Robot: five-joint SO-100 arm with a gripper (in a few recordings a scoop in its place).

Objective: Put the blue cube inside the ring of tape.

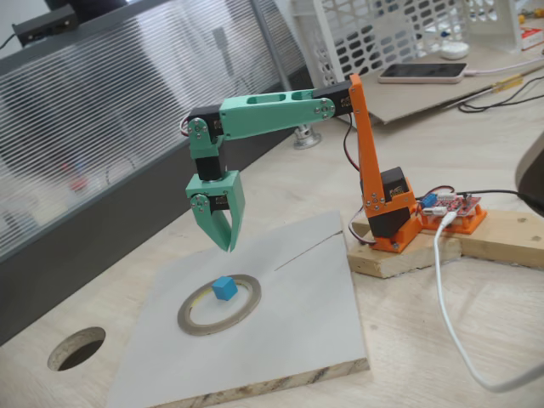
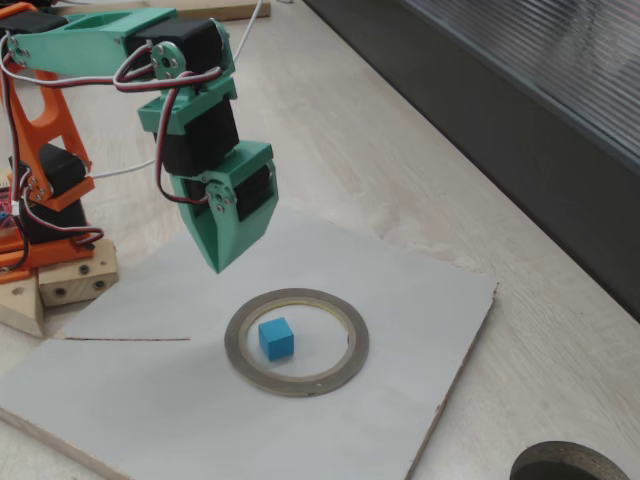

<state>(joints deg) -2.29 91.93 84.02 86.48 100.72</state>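
Pale wooden tabletop point(image 1: 476, 323) with a dark round hole point(image 1: 76, 348) cut through it carries a flat grey board point(image 1: 297, 297) with a raw plywood edge, bare board all round the ring of tape point(image 1: 219, 304). The blue cube point(image 1: 224, 287), small, matte and plain-faced with no long axis, sits flat inside the thin grey-brown ring, off-centre, apart from the band in both fixed views. The green plastic gripper point(image 1: 228, 244) hangs above the ring pointing down, fingers together at the tip, holding nothing.
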